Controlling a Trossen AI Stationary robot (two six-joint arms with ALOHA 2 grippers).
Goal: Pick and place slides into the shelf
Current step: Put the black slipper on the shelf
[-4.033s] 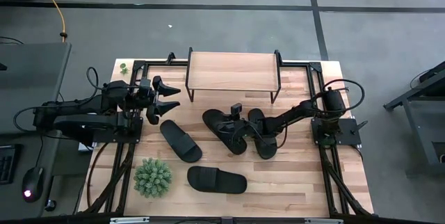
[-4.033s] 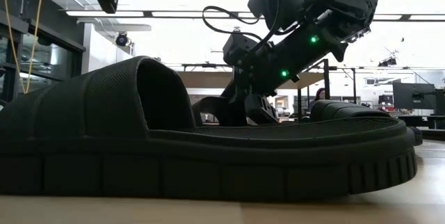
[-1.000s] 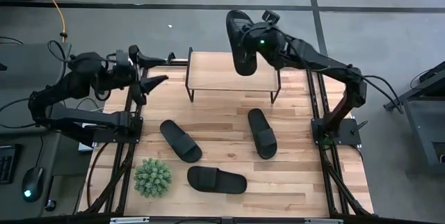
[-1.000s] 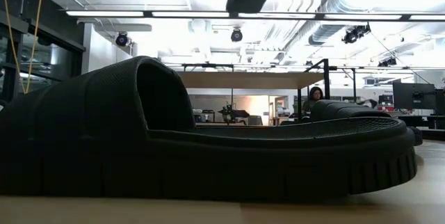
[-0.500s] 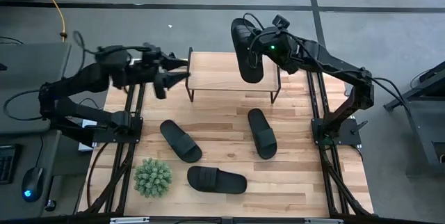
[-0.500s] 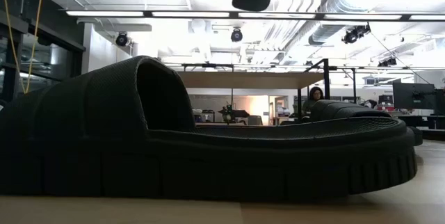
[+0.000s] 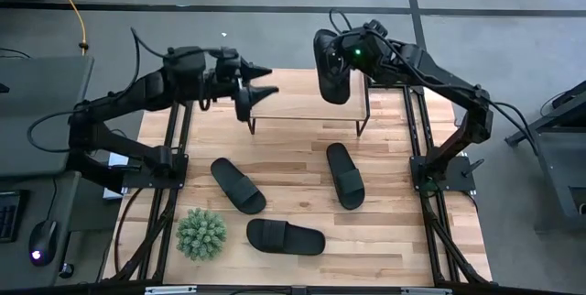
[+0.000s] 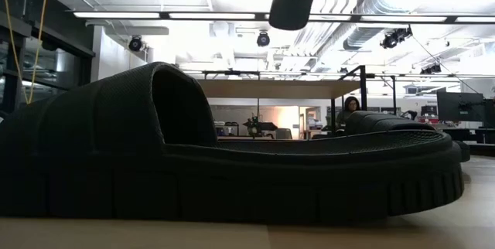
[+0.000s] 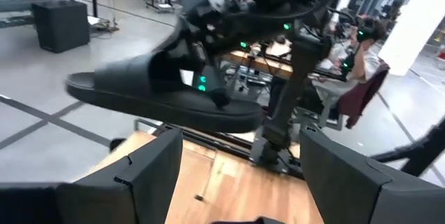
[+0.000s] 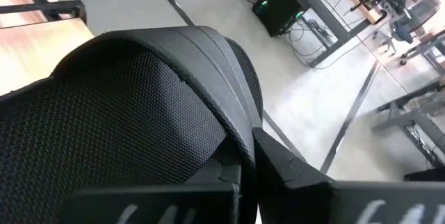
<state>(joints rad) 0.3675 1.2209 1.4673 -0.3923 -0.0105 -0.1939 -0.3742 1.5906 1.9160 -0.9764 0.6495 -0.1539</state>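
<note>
My right gripper [image 7: 351,54] is shut on a black slide [image 7: 331,66] and holds it high above the right part of the shelf [image 7: 293,93], a light wood plank on thin black legs. The left wrist view shows this slide [image 9: 160,97] about level, sole down. My left gripper [image 7: 263,89] hangs open in the air over the shelf's left end, pointing toward the held slide, with nothing between its fingers. Three more slides lie sole down on the table: one at left [image 7: 238,185], one at right [image 7: 345,174] and one near the front [image 7: 286,237]. My right gripper pinches the slide's strap at its edge [image 10: 233,137] between its two fingers. The fingers [image 10: 292,168] come from the table's right side, slanting a little down. The slide is lifted clear of shelf and table, its length running from far to near.
A small green plant [image 7: 201,234] stands at the front left of the table. In the low view the front slide [image 8: 232,164] fills the foreground and hides most of the table. Black frame rails [image 7: 174,148] run along both table sides.
My left gripper has swung toward the table's right, from beside the shelf to above its left end, staying open. My right gripper has risen and moved toward the far side and rolled, and the held slide has turned with it, still clear of the shelf.
</note>
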